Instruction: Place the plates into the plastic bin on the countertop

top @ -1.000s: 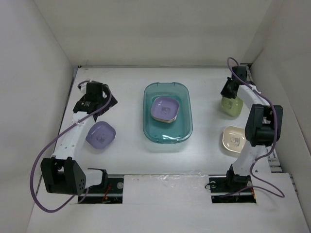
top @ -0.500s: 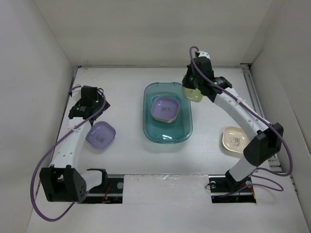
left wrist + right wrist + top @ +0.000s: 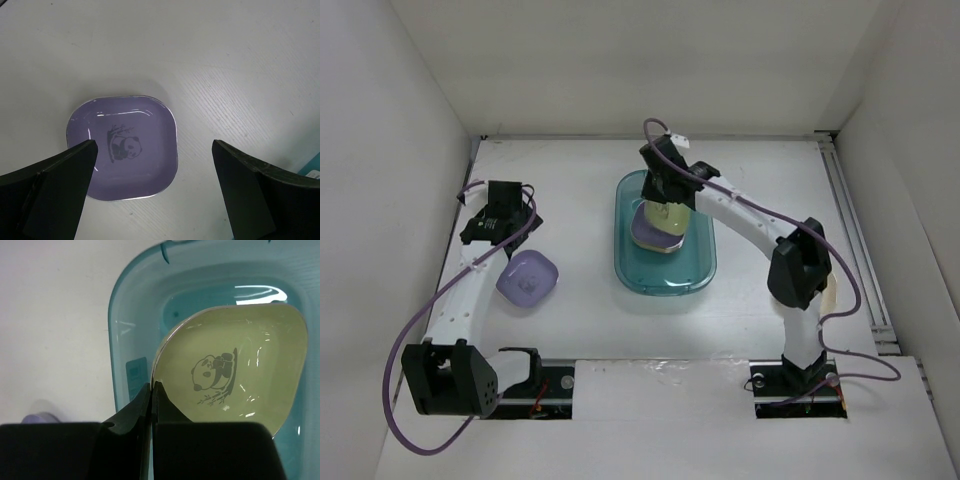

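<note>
two claws of mine, in two different states. nearest my bases and left of the plastic bin, a purple plate lies flat on the white table, apart from the bin, with its panda print facing up. my left claw hangs a little farther out on that same side of the bin, its fingers spread wide and touching nothing. in the wrist view the purple plate shows between them. the bin sits in the middle of the table, its long side running away from me. inside it a second purple plate rests low in the bin. whether more plates lie under it i cannot tell. over the far half of the bin my right claw is pinched tight on the rim of a green plate. that plate hangs tilted above the bin's inside, partly covering the plate below it when seen from above, with its panda print turned towards my wrist camera.
</note>
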Action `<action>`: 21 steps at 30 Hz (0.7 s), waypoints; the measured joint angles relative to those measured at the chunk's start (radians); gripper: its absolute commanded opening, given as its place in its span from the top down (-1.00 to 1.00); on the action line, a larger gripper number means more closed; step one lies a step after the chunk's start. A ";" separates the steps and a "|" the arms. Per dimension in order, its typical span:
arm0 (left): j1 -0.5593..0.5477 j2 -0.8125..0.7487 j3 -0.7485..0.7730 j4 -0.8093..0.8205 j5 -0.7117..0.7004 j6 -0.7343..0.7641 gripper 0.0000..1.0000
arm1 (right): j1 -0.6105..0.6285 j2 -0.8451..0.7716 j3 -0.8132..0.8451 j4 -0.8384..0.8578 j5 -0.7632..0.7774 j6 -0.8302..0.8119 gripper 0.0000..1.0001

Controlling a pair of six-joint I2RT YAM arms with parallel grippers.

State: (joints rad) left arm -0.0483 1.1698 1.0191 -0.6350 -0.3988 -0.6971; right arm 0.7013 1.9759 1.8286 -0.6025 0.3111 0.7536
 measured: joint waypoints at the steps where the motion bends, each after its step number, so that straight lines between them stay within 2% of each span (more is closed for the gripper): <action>1: 0.000 0.000 0.000 -0.005 -0.003 -0.003 -0.99 | 0.005 0.016 0.006 -0.007 0.003 0.008 1.00; 3: 0.000 0.000 0.000 -0.012 -0.007 -0.006 -0.99 | 0.019 0.033 0.014 -0.019 0.006 0.023 1.00; 4: 0.000 0.000 0.000 -0.014 -0.010 -0.008 -0.99 | 0.024 0.033 0.014 -0.023 0.008 0.029 0.83; 5: 0.000 0.000 0.000 -0.016 -0.011 -0.009 -0.99 | 0.028 0.032 0.016 -0.025 0.009 0.034 0.55; 6: 0.000 0.002 0.000 -0.017 -0.013 -0.010 -0.99 | 0.034 0.031 0.018 -0.025 0.009 0.043 0.16; 7: 0.000 0.005 0.000 -0.019 -0.014 -0.011 -0.99 | 0.040 0.028 0.018 -0.023 0.010 0.048 -0.87; 8: 0.000 0.009 0.000 -0.020 -0.015 -0.010 -0.99 | 0.046 0.024 0.018 -0.023 0.014 0.054 -1.00; 15: 0.000 0.053 -0.014 -0.023 0.007 -0.033 -0.99 | 0.097 -0.034 0.049 -0.023 0.063 0.031 -1.00; 21: 0.000 0.049 -0.121 -0.031 0.074 -0.131 -0.99 | 0.130 -0.214 -0.008 0.028 0.078 -0.032 -1.00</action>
State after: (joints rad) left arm -0.0483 1.2186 0.8978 -0.6655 -0.3244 -0.8280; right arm 0.8314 1.7618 1.8210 -0.5747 0.3889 0.7212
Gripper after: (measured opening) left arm 0.993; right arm 0.999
